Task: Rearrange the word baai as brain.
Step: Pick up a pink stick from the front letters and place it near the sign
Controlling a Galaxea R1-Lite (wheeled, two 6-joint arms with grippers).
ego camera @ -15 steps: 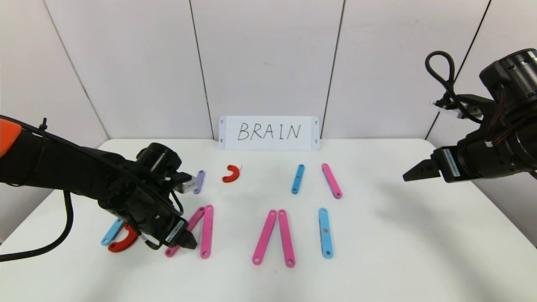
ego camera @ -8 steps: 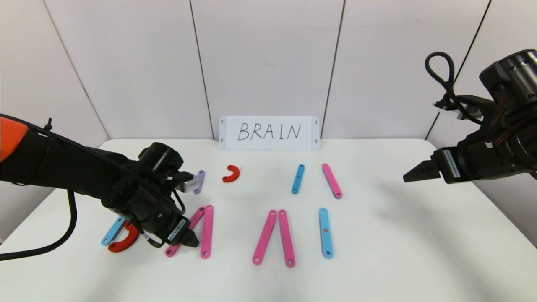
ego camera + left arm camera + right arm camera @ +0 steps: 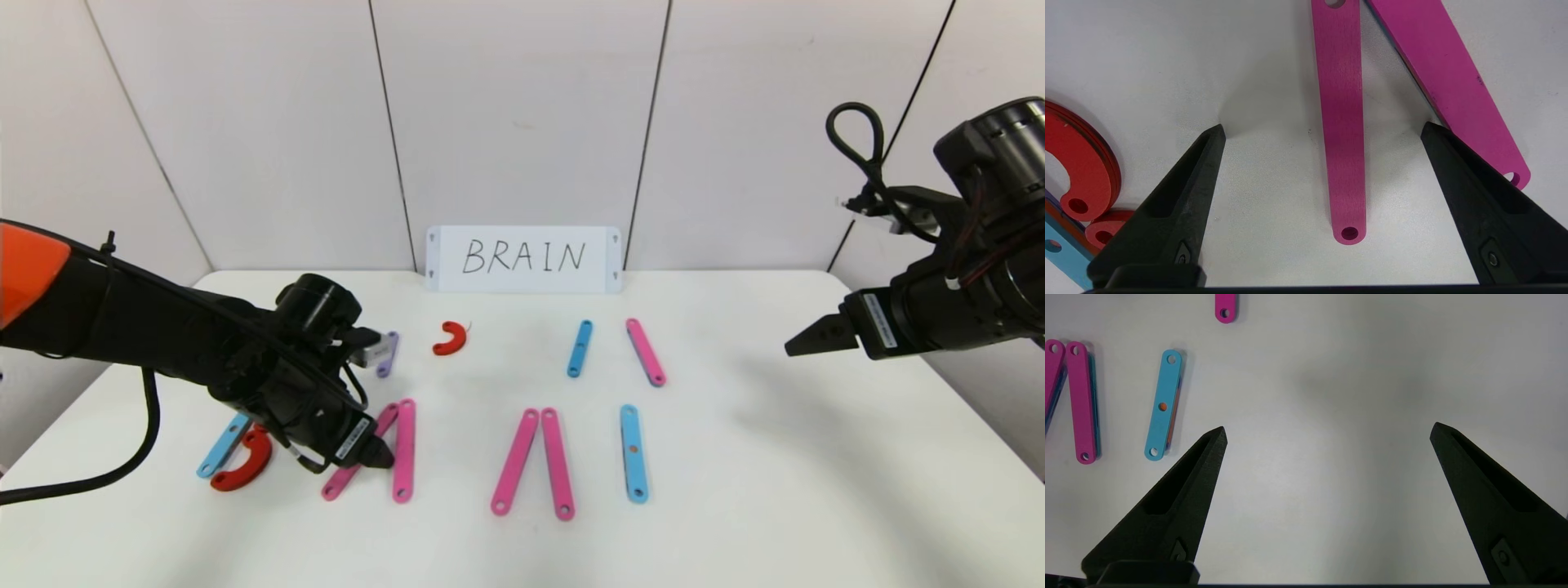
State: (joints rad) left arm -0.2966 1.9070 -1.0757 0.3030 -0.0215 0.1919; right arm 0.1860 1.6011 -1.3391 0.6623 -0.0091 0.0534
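The word baai is laid out in flat strips on the white table (image 3: 735, 457). At its left end are a blue strip (image 3: 219, 451) and a red C-shaped curve (image 3: 245, 467). Beside them two pink strips form a narrow peak. My left gripper (image 3: 374, 457) hangs low over the slanted pink strip (image 3: 1342, 122), open, with that strip lying between the fingers, untouched. The upright pink strip (image 3: 403, 449) lies just outside one finger (image 3: 1470, 179). A second pink pair (image 3: 535, 461) and a blue strip (image 3: 633, 453) follow to the right. My right gripper (image 3: 804, 337) hovers open at the far right, empty.
The white BRAIN card (image 3: 524, 258) stands at the back wall. Behind the word lie a purple strip (image 3: 389, 353), a small red curve (image 3: 449, 338), a short blue strip (image 3: 580, 349) and a pink strip (image 3: 646, 352). Bare table lies under the right gripper (image 3: 1327, 430).
My left gripper has shifted slightly right and farther in over the slanted pink strip. The right arm has not moved.
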